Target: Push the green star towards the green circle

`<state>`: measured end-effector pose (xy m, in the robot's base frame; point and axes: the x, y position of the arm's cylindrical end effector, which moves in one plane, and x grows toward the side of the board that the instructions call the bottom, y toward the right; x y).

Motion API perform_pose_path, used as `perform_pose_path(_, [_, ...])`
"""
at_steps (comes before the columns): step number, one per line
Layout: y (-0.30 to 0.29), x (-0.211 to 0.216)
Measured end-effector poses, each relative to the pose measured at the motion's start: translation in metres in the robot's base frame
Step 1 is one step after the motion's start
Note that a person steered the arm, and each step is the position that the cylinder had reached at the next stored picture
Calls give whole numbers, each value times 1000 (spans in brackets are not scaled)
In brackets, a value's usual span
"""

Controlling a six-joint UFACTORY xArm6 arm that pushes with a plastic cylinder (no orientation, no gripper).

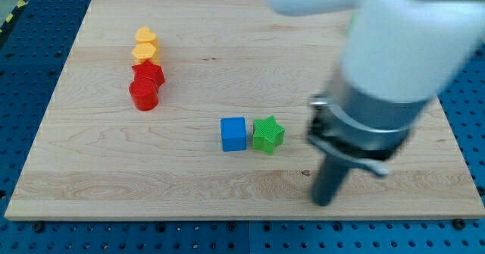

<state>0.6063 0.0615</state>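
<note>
My tip (323, 202) on desk (227, 178), view's lower right, right of and slightly below green star (267, 134), apart from it. Gripper here, fingers closed, nothing grasped. Green star near desk centre, just beside blue cube (233, 133) on the cube's right. Upper left cluster: two yellow blocks (145, 45) above red star (148, 73) and red cylinder (143, 95), touching in column. Green circle not visible.

Green star (268, 134), lying flat, mid-board, just right of blue cube (233, 133)
</note>
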Motion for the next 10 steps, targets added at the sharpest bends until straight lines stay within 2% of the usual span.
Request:
perform_pose_path(1, [-84, -17])
perform_pose_path(2, [-92, -28])
perform_pose_path(6, [-17, -75])
perform_pose_path(10, [-51, -129])
